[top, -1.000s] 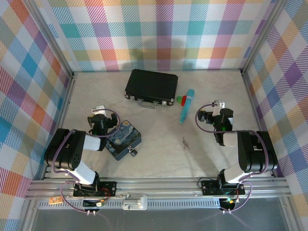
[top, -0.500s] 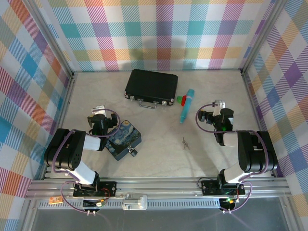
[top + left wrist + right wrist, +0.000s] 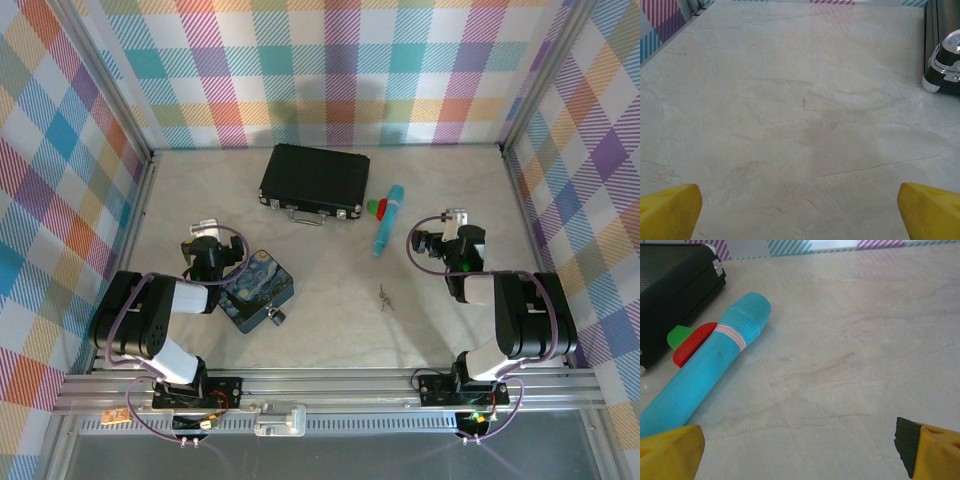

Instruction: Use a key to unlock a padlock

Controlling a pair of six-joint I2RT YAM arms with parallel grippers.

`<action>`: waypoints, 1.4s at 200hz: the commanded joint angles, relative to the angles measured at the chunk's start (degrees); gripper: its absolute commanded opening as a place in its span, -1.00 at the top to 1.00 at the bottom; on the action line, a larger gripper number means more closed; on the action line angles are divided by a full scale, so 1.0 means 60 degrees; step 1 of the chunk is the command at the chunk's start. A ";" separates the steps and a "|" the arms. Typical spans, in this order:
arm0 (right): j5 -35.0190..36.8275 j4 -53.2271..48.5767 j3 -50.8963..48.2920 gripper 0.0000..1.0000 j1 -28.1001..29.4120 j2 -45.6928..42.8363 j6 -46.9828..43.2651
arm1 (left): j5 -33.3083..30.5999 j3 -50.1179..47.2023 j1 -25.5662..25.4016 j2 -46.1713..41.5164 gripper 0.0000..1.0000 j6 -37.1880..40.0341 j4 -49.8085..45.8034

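Stillness is holding over the table (image 3: pixel 330 250), left gripper (image 3: pixel 800 206) and right gripper (image 3: pixel 799 447) both gaping empty while key (image 3: pixel 384 296) and padlock (image 3: pixel 274 316) are lying untouched near the front edge.

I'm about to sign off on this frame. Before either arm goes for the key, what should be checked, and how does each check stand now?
1. The left hand open and empty: ok, fingers wide apart over bare table.
2. The right hand open and empty: ok.
3. The key free to grasp: ok, it lies alone on the table between the arms.
4. The padlock located: ok, at the near corner of the tin.
5. The padlock loose from the tin: cannot tell, too small.
6. Way from the right hand to the key: ok, the stick lies farther back, apart from the key.
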 commanded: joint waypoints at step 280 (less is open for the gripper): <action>-0.0820 -1.1549 0.3380 -0.98 0.3075 -0.3128 0.3608 | 0.0010 0.3010 -0.5710 -0.3122 -0.99 -1.1254 -1.3782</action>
